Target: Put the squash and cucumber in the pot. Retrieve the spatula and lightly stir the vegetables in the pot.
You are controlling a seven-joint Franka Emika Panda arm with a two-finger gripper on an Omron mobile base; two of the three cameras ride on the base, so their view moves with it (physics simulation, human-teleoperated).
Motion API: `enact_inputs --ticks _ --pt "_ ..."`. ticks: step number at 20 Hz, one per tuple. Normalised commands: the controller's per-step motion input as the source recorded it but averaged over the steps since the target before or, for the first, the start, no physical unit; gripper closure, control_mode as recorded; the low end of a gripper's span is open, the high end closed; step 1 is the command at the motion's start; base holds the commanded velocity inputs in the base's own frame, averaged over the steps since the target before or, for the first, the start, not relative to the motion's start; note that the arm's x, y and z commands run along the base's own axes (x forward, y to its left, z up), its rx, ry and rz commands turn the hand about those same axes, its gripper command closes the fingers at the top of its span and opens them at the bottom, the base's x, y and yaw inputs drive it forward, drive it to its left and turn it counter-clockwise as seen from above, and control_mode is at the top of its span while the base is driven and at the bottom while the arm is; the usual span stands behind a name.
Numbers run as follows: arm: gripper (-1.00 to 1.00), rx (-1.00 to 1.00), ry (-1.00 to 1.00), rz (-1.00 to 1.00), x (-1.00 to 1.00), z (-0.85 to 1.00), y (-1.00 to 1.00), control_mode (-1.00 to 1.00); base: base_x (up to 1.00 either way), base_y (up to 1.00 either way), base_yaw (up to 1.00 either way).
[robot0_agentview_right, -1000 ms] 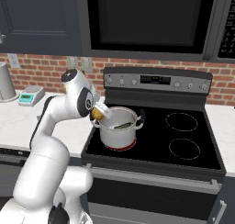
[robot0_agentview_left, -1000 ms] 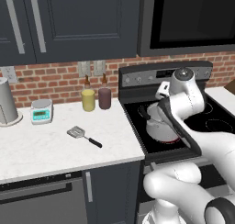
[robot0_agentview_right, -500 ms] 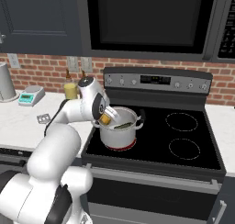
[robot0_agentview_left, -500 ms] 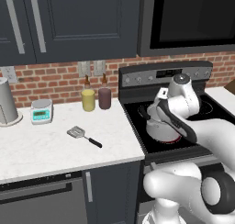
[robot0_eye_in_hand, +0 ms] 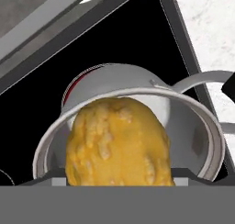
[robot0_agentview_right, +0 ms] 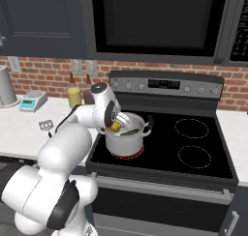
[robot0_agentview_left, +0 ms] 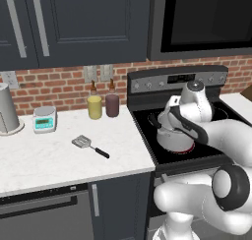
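Note:
The yellow-orange lumpy squash (robot0_eye_in_hand: 117, 145) hangs in my gripper (robot0_agentview_right: 116, 126), which is shut on it just above the rim of the steel pot (robot0_eye_in_hand: 202, 115). The pot (robot0_agentview_right: 127, 144) stands on the stove's front left burner, partly hidden behind my arm in the left base view (robot0_agentview_left: 174, 139). Inside it, a dark green cucumber (robot0_agentview_right: 130, 132) lies against the wall beside the squash (robot0_agentview_right: 115, 127). The spatula (robot0_agentview_left: 88, 145) lies flat on the white counter left of the stove, its black handle pointing toward the stove; its head also shows past my arm (robot0_agentview_right: 46, 125).
A yellow bottle (robot0_agentview_left: 94, 106) and a dark bottle (robot0_agentview_left: 112, 105) stand at the brick wall. A small scale (robot0_agentview_left: 44, 119) and a grey canister (robot0_agentview_left: 7, 109) sit further left. The right burners (robot0_agentview_right: 192, 128) are bare. A microwave hangs over the stove.
My arm has swung right and lowered, carrying the squash from beside the pot's left edge to just over its opening. Pot, cucumber and spatula have not moved.

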Motion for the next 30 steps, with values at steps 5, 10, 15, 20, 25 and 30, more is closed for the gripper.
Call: enact_inputs --ticks 5,10,15,20,25,30 --pt "1.0 0.0 0.0 0.1 0.2 -0.4 0.0 -1.0 0.0 0.0 0.0" --pt "-1.0 0.0 0.0 0.09 0.21 -0.21 0.01 -1.0 0.0 0.0 0.0" --pt "-1.0 0.0 0.0 0.08 0.03 -0.03 0.05 -1.0 0.0 0.0 0.0" --pt "-1.0 0.0 0.0 0.06 -0.08 0.04 0.07 -1.0 0.0 0.0 0.0" --pt "-1.0 -0.01 -0.09 0.01 -0.48 0.45 0.0 -1.0 0.0 0.0 0.0" --pt "-1.0 -0.03 -0.17 0.0 -0.63 0.81 0.0 -1.0 0.0 0.0 0.0"
